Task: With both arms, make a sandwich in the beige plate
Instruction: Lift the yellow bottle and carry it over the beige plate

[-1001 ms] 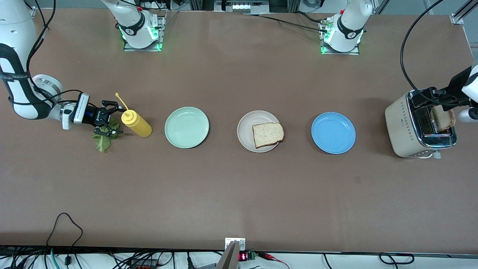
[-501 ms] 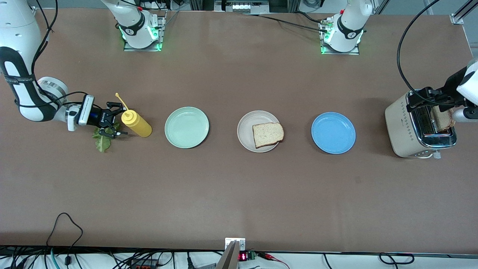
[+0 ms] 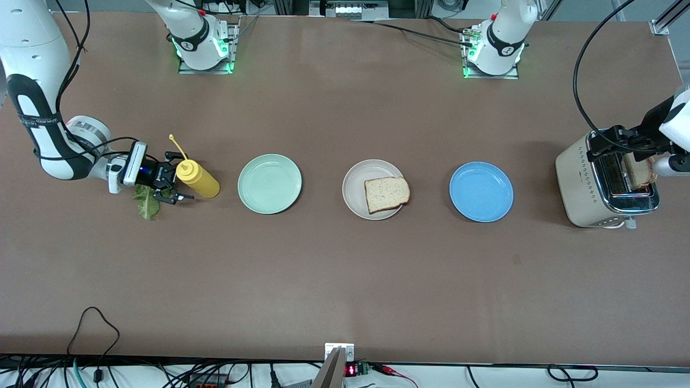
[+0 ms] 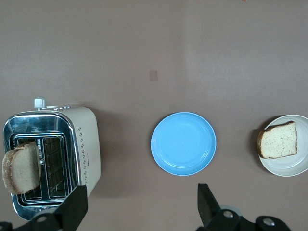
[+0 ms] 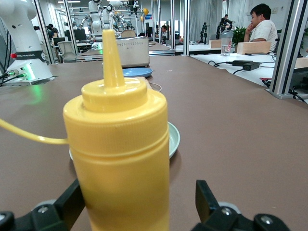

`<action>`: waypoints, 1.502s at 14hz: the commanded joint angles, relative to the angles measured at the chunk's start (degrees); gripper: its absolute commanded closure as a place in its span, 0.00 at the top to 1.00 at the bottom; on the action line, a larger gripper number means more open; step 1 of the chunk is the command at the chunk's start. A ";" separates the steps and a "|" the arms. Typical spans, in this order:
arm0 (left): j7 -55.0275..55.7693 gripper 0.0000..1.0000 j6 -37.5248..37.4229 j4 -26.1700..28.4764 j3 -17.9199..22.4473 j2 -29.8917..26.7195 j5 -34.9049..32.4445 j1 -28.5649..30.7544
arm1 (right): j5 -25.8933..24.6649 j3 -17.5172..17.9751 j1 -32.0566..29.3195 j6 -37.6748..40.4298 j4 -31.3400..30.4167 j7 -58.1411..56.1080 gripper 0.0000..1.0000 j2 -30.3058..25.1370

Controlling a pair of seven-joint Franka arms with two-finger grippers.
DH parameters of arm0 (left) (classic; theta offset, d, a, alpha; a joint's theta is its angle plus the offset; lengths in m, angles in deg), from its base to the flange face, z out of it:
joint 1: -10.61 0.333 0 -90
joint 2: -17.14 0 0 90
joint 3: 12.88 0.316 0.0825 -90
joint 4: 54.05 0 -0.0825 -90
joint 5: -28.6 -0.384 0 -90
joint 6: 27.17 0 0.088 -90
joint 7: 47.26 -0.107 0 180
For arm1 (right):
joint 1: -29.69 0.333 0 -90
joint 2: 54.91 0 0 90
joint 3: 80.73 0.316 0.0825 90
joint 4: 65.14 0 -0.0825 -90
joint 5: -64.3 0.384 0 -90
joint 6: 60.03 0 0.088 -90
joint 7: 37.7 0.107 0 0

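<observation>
The upright yellow plastic squeeze bottle (image 3: pixel 197 180) could be toppled: beside it, the right gripper (image 3: pixel 171 184) is spread above the ruffled green lettuce leaf (image 3: pixel 144 201); the left gripper (image 4: pixel 139 207), also spread, hangs over the cream toaster (image 3: pixel 598 183).

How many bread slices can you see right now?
2: one bread slice on the beige plate, one toast slice standing in the toaster. None visible elsewhere.

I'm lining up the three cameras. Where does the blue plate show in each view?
Front view: blue plate, between the beige plate and the toaster.
Left wrist view: blue plate at centre, again between toaster and beige plate.
Right wrist view: a blue sliver past the mustard bottle.
Shared landmark: the toaster.
</observation>
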 commanded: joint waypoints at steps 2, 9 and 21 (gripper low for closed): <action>-0.52 1.00 0.46 0.82 -0.29 -0.98 -1.26 0.10 | 1.24 0.24 0.01 -0.49 0.23 -0.84 0.58 0.35; -0.52 1.00 0.46 0.91 -0.29 -0.98 -1.26 0.28 | 1.42 0.24 0.01 -0.58 0.41 -0.05 0.06 0.26; -0.52 1.00 0.38 0.82 -0.21 -0.89 -0.99 0.63 | -1.83 5.25 3.60 -10.76 -0.29 28.66 0.00 -14.93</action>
